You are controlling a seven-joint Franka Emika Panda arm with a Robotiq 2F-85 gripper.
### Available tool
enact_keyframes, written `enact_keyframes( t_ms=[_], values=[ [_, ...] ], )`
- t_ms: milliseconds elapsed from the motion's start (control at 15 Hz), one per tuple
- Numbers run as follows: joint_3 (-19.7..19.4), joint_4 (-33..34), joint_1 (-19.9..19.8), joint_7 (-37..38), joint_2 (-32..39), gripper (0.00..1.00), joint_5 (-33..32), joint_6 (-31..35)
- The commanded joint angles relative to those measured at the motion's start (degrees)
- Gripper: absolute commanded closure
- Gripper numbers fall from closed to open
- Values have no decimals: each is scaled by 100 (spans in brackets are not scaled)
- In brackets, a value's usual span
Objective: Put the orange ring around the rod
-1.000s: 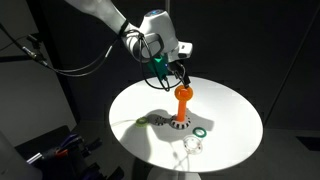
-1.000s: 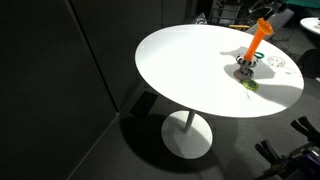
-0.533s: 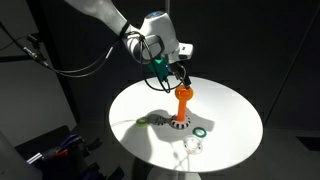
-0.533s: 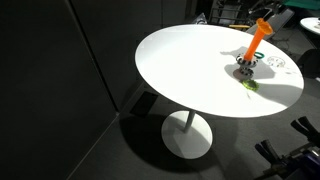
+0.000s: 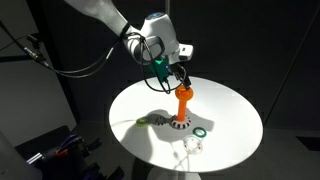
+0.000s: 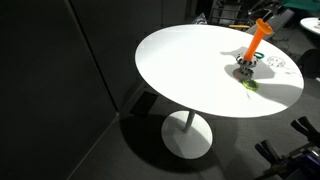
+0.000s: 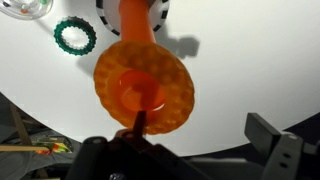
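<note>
The rod (image 5: 182,108) stands upright on its black-and-white base (image 5: 178,125) near the middle of the round white table (image 5: 235,110). It also shows in an exterior view (image 6: 256,42). The orange ring (image 7: 143,85) sits around the rod's top (image 5: 183,93), and the wrist view looks down on it at a slant. My gripper (image 7: 200,125) hangs just above the rod (image 5: 176,72). It is open. One finger lies over the ring's near edge and the opposite finger stands well clear of it.
A dark green ring (image 7: 75,37) lies on the table beside the base (image 5: 200,131). A pale clear ring (image 5: 193,146) lies nearer the table's edge. A thin green-yellow thing (image 5: 150,119) lies beside the base. Dark surroundings ring the table.
</note>
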Motion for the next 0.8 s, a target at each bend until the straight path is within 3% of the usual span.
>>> enact_keyframes(
  t_ms=[0,733],
  values=[
    [111,130,-94,-183,64,0,190,66],
    [413,104,-258,-330,-23,0,496,64]
  ],
)
